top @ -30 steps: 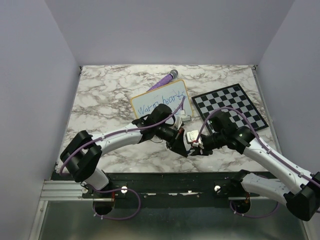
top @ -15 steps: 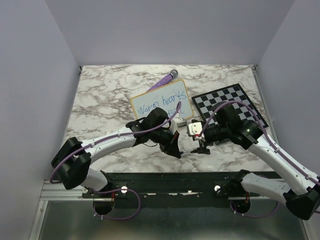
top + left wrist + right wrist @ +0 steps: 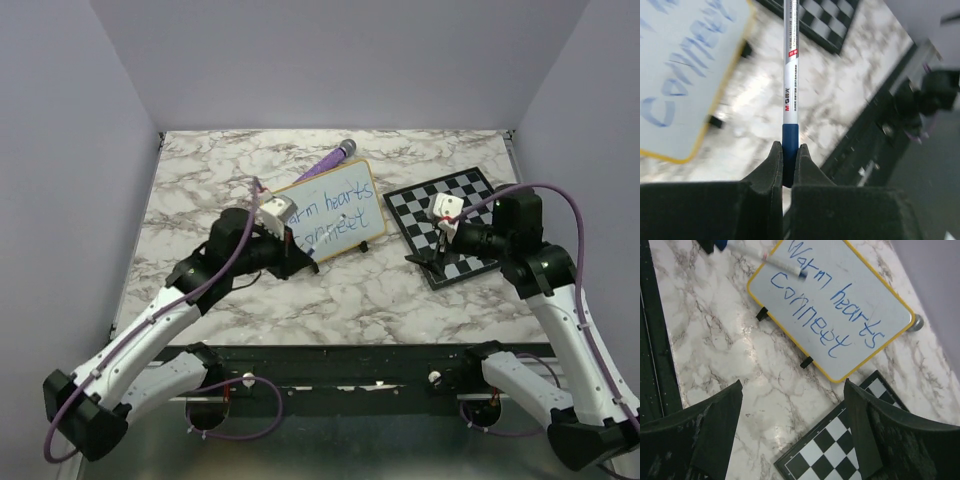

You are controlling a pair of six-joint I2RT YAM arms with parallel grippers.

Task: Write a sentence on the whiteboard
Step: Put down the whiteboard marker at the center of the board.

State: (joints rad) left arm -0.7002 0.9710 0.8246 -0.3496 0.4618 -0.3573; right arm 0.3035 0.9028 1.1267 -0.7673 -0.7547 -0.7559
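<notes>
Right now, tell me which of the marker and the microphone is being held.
The white marker with the blue end, clamped by the jaws of the left gripper; the purple microphone lies free behind the whiteboard.

Top cam: fixed, high behind near edge, looks down on whole bench (image 3: 200, 180). L wrist cam: low, close, oblique. R wrist cam: higher, looks down. All 3 share whiteboard (image 3: 360, 225) and chessboard (image 3: 420, 200).

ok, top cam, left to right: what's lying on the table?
whiteboard → chessboard. The purple microphone behind the whiteboard overlaps it, so skipped.
</notes>
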